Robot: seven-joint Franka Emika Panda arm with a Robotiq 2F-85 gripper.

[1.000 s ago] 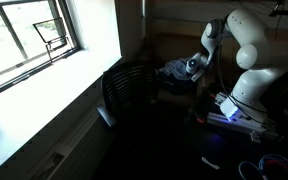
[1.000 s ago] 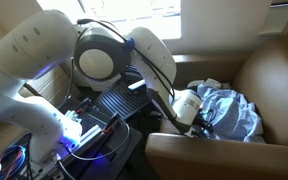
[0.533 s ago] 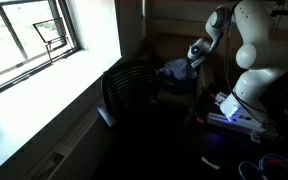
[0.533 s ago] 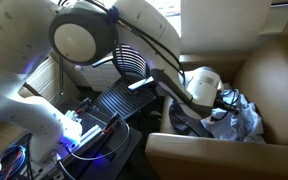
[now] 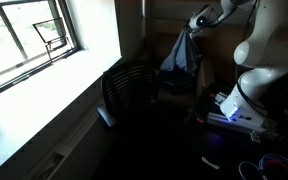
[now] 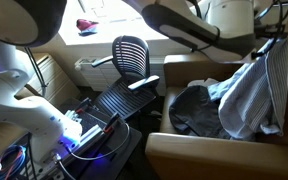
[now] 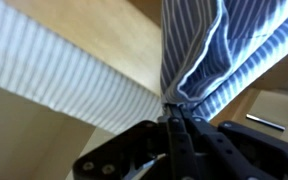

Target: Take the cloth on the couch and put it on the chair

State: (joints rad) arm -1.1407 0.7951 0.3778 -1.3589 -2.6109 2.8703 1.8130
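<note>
Standing at the left: a black mesh office chair [image 6: 131, 55], at ten o'clock from the couch [image 6: 194, 150].
Couch seat: a dark crumpled garment [image 6: 189, 112] lies on it.
Striped cloth [image 6: 252, 95]: hangs in the air over the seat, at three o'clock of the dark garment, well apart from the chair.
Gripper [image 7: 172, 118]: at twelve o'clock of the cloth, fingers pinched tight on its top fold.
</note>
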